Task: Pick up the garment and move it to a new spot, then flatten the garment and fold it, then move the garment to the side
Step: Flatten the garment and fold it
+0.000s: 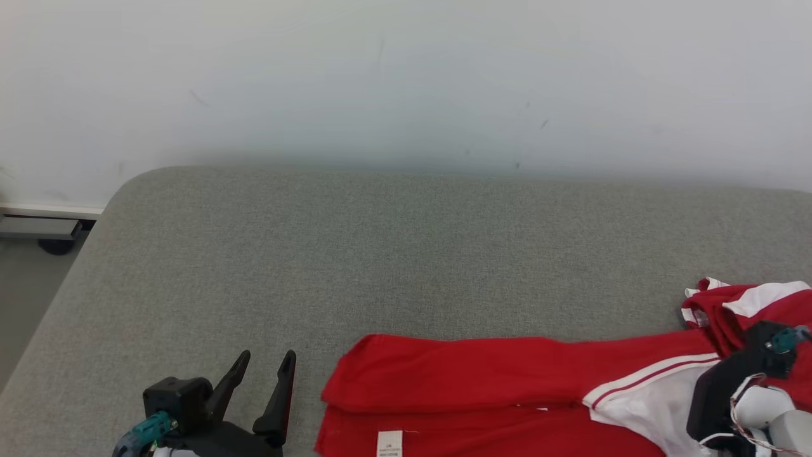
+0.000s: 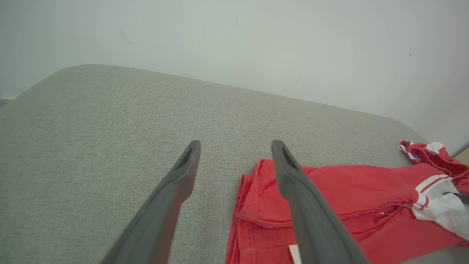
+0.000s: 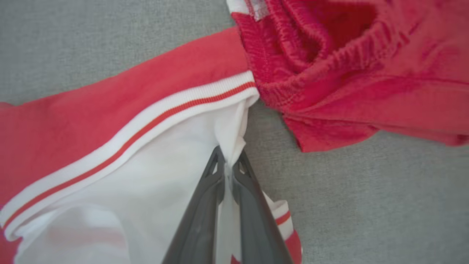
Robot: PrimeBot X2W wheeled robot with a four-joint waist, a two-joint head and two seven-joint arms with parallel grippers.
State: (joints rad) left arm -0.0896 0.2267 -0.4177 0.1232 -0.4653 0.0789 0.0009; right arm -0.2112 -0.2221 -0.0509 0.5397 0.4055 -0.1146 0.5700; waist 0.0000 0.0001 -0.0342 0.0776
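The garment [image 1: 482, 381] is red with white panels and red-striped trim, lying along the front right of the grey cushioned surface [image 1: 380, 254]. Its red body [image 2: 351, 190] spreads right of my left gripper [image 2: 234, 150], which hovers open just off the cloth's left edge, empty. In the head view that left gripper [image 1: 263, 365] stands at the lower left. My right gripper [image 3: 229, 161] is shut on a pinch of the garment's white fabric [image 3: 172, 154], beside a bunched red elastic band [image 3: 329, 66]. The right arm's dark wrist [image 1: 736, 387] sits over the white panel.
A pale wall [image 1: 406, 82] rises behind the surface. The surface's rounded left corner drops to the floor, where a baseboard and a dark caster [image 1: 57, 244] show. Bare grey cushion stretches across the middle and left.
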